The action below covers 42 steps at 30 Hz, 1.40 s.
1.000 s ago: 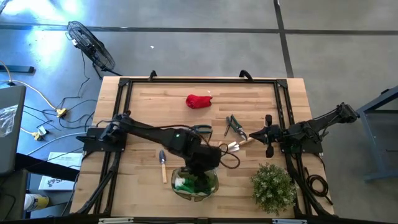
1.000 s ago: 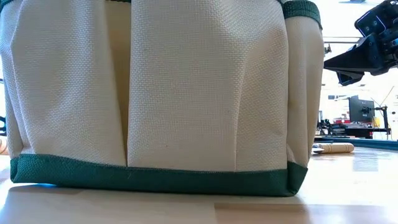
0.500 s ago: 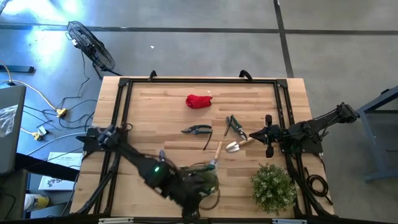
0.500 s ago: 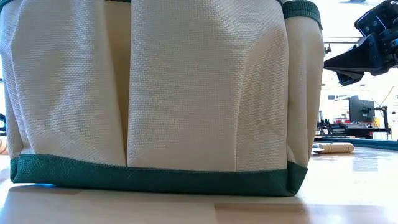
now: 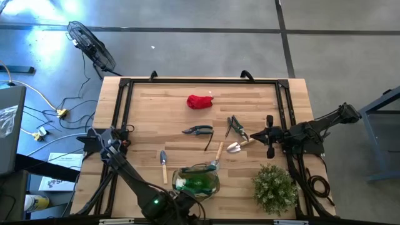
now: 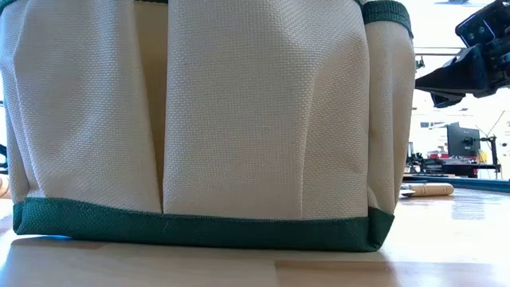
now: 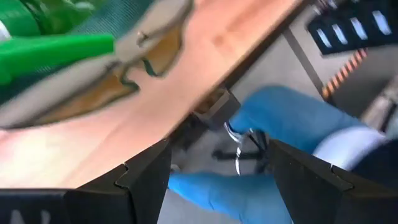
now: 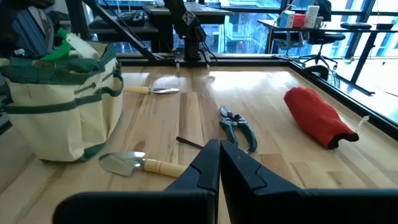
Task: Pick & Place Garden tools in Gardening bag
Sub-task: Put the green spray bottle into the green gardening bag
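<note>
The gardening bag sits at the tabletop's near edge, green items inside. A trowel lies beside it, another trowel, two shears and the red glove farther back. The left tool hangs partly open and empty past the near edge. The right tool waits closed, empty, at the right side.

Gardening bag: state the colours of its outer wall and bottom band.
Cream fabric wall on the gardening bag, dark green band along the bottom; clearest in the low view.
</note>
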Each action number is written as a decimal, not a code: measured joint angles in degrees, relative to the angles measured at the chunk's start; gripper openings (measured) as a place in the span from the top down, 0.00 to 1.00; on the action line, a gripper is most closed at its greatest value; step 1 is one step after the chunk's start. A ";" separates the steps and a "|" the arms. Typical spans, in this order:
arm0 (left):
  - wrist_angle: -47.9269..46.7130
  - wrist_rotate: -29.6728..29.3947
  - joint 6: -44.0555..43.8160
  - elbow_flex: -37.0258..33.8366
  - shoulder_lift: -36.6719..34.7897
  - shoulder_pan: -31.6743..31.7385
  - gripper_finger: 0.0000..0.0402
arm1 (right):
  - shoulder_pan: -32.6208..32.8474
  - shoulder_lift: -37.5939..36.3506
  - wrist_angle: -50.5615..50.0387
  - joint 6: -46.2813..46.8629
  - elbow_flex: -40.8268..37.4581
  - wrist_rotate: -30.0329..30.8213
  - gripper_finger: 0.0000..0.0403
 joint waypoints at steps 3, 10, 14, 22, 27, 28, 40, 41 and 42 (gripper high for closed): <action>-0.47 -2.39 -1.14 -0.07 1.08 0.70 0.35 | 0.00 0.22 -0.12 0.47 0.02 -0.03 0.99; -3.41 -3.32 -4.00 -0.10 1.97 1.42 0.35 | 0.00 0.24 0.12 1.45 0.02 -4.97 0.99; -6.64 -3.10 -6.98 -0.04 1.81 1.78 0.35 | 0.00 0.24 0.15 1.31 0.02 -7.11 0.99; -12.82 -2.84 -8.06 -0.07 1.83 3.35 0.35 | 0.00 0.31 0.21 0.27 0.04 -7.11 0.99; -15.52 -3.71 -7.57 -0.07 1.83 4.74 0.35 | 0.00 0.31 0.21 0.19 0.10 -7.13 0.99; -15.63 -4.16 -7.40 -0.07 1.83 4.96 0.35 | 0.00 0.31 0.21 0.19 0.11 -7.12 0.99; -16.05 -5.10 -4.60 -0.07 1.83 8.40 0.35 | 0.00 0.31 0.25 0.19 0.15 -7.11 0.99; -16.07 -5.12 -4.60 -0.07 1.83 8.60 0.35 | 0.00 0.31 0.25 0.19 0.15 -7.11 0.99; -16.05 -5.27 -4.60 -0.07 1.83 8.87 0.35 | 0.00 0.31 0.25 0.19 0.15 -7.11 0.99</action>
